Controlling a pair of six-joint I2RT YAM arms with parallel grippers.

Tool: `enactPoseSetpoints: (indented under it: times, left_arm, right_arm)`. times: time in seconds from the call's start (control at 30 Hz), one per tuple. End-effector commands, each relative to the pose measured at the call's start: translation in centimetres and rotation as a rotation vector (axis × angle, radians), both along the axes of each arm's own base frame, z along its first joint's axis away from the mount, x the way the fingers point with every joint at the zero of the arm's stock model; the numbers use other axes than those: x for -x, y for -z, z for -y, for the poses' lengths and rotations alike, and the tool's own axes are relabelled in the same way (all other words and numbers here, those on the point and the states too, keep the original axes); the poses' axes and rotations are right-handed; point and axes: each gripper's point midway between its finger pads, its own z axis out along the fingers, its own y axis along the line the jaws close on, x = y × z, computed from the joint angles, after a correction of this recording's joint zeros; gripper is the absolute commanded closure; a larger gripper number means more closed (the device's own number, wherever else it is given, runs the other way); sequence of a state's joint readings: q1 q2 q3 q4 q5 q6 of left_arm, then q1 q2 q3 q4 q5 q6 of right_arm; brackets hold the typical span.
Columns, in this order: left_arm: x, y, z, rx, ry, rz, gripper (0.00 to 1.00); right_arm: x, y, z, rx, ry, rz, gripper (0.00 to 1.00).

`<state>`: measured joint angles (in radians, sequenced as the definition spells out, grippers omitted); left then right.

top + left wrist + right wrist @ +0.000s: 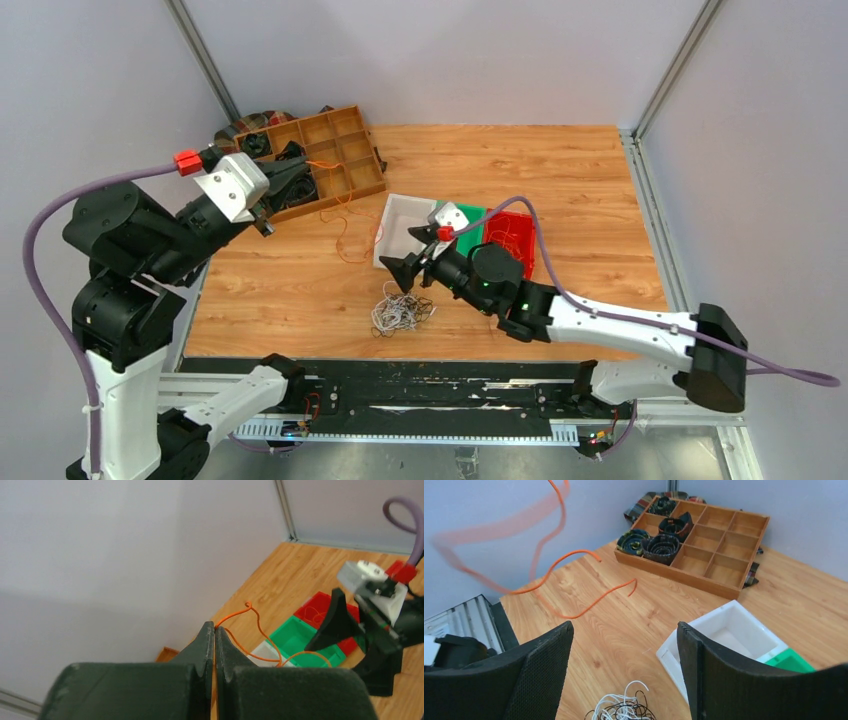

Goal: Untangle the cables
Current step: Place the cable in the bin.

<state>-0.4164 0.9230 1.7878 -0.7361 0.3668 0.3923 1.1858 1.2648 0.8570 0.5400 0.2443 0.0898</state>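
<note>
Left gripper [214,632] pinches the orange cable [345,228] aloft, apart from the white-and-black tangle [400,312] on the desk [560,170]; right gripper [624,635] hovers wide and empty above it — next, seemingly, taking the orange cable from the left.

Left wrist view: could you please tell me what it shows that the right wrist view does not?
Only left wrist: the left claw shut on the orange cable, and the red bin. Only right wrist: the rolls in the tray and the white-and-black tangle. Both: the orange cable, white bin, green bin and open right claw.
</note>
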Motion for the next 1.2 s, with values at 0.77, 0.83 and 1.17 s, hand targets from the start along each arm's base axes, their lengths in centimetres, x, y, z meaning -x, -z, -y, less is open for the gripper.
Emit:
enactPoseSetpoints:
  times: [0.77,0.83,1.17]
  left_arm:
    - [1.8,4.4,1.8,-0.084,0.146,-0.081,0.99]
    - [1.9,4.6,1.8,-0.085,0.149,-0.084,1.0]
    - [2.6,4.5,2.0,-0.076,0.177,-0.083,0.99]
  right_arm:
    - [4.6,-14.3,0.6,0.001,-0.314,0.231,0.2]
    - [4.4,-14.4,-0.6,0.007,-0.334,0.23,0.2]
    - [2.3,-13.7,-4.5,0.019,-0.315,0.185,0.19]
